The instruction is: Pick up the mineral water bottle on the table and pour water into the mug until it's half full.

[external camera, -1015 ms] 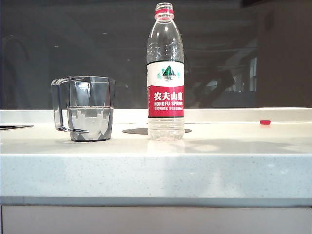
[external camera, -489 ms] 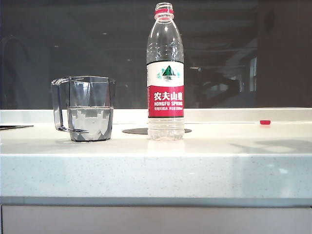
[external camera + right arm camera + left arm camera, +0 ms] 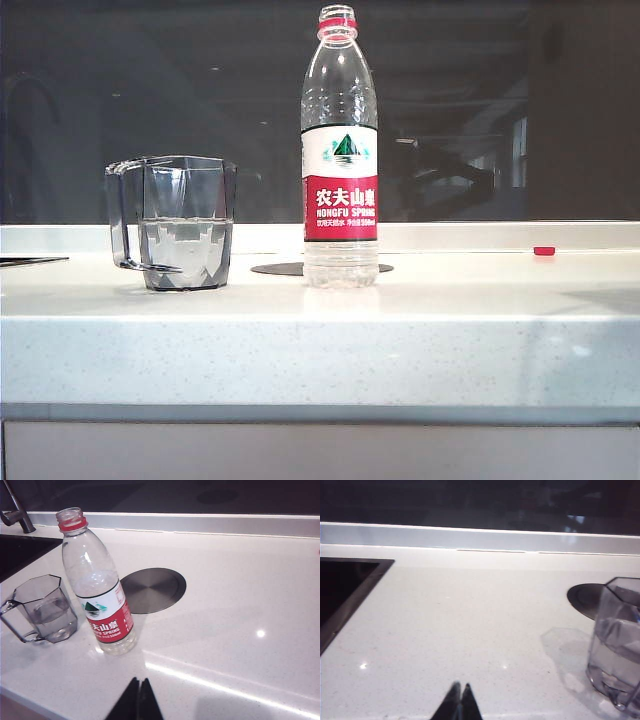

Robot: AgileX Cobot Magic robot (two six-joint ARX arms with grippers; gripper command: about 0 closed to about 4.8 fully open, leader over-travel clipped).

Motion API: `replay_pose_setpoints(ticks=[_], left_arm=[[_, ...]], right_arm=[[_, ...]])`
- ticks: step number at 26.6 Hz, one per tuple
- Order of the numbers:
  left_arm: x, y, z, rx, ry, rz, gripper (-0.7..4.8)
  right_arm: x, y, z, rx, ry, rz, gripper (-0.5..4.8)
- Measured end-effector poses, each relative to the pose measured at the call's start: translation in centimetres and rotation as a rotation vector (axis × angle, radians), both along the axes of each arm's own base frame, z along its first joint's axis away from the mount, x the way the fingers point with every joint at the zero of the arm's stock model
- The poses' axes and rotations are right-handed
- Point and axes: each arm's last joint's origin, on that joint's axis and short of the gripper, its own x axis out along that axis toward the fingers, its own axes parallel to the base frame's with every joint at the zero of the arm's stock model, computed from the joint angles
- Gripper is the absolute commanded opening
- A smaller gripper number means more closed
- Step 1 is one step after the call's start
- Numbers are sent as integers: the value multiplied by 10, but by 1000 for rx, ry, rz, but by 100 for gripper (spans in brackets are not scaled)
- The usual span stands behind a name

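The mineral water bottle (image 3: 340, 150) stands upright and uncapped on the table (image 3: 320, 340), its red-and-white label facing the exterior camera. Left of it sits the mug (image 3: 180, 222), holding water (image 3: 185, 245) to about half its height. The right wrist view looks down on the bottle (image 3: 97, 587) and mug (image 3: 45, 609); my right gripper (image 3: 139, 681) is shut and empty, hovering apart from the bottle. My left gripper (image 3: 460, 686) is shut and empty over bare counter, the mug (image 3: 617, 645) off to one side. Neither gripper shows in the exterior view.
A round metal disc (image 3: 152, 590) is set in the counter behind the bottle. A small red cap (image 3: 544, 251) lies at the back right. A dark sink (image 3: 342, 587) with a tap (image 3: 15, 510) lies beyond the mug. A low white upstand (image 3: 500, 236) runs along the back.
Bottle and mug have not moved. The dark reflection in the glass behind the bottle has shifted, and the shadow on the counter at right has slid away rightward.
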Motion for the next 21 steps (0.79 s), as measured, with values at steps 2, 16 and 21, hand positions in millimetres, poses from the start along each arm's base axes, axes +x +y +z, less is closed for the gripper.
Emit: replay_pose_setpoints(ticks=[2,16,21], left_arm=[[0,0,0,0,0,3,-4],[0,1,0,0,0,6,-4],[0,1,0,0,0,6,-4]], right_arm=[[0,0,0,0,-1,-3,37],[1,-2,0,-7,-14,-54,0],[1,-2,0,-7,-14,-54,0]])
